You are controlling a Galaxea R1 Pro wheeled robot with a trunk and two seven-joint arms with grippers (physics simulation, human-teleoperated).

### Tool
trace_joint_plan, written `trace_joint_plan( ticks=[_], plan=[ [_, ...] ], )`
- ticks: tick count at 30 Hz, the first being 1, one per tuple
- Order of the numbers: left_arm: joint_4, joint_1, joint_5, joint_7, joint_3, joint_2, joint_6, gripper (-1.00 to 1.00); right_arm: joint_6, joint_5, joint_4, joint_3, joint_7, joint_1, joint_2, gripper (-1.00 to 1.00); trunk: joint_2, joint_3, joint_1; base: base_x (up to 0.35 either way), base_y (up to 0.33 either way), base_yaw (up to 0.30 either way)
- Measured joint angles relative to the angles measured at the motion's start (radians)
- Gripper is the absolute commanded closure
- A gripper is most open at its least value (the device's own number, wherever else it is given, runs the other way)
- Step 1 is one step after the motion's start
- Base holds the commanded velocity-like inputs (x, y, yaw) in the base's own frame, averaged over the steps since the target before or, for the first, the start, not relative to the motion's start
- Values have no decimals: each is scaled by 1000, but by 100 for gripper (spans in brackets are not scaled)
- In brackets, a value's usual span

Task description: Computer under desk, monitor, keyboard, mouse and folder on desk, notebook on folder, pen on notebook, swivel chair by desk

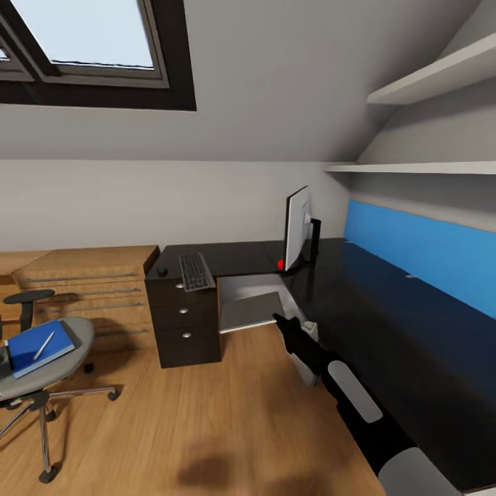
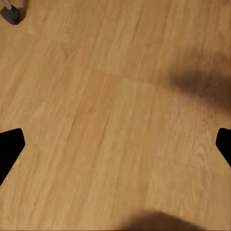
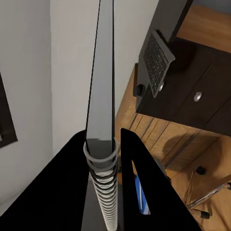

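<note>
Bedroom desk (image 1: 386, 303) w/ monitor (image 1: 297, 231), keyboard (image 1: 196, 271); right pincer (image 3: 114, 159) clamped on notebook (image 3: 102, 115), left pincer (image 2: 115, 144) apart.

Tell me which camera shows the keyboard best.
The head view: the keyboard lies whole on the desk, keys facing the camera. The right wrist view catches it closer up but skewed. The left wrist view looks down at the wooden floor.

table (image 1: 386, 310): glossy black top, L-shaped | on it: monitor (image 1: 299, 229) upright at corner; keyboard (image 1: 195, 271), mouse (image 1: 162, 271) just beside it | floor (image 1: 207, 420): wood; chair (image 1: 41, 358) stands on it
</note>
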Motion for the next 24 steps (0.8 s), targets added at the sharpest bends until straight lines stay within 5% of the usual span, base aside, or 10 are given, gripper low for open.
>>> trace_joint_plan(
  ticks=[24],
  plan=[
    [1, 0, 0, 0, 0, -1, 0, -100, 0, 0, 1, 0, 0, 0, 6, 100, 0, 0, 0, 197, 298, 0]
  ],
)
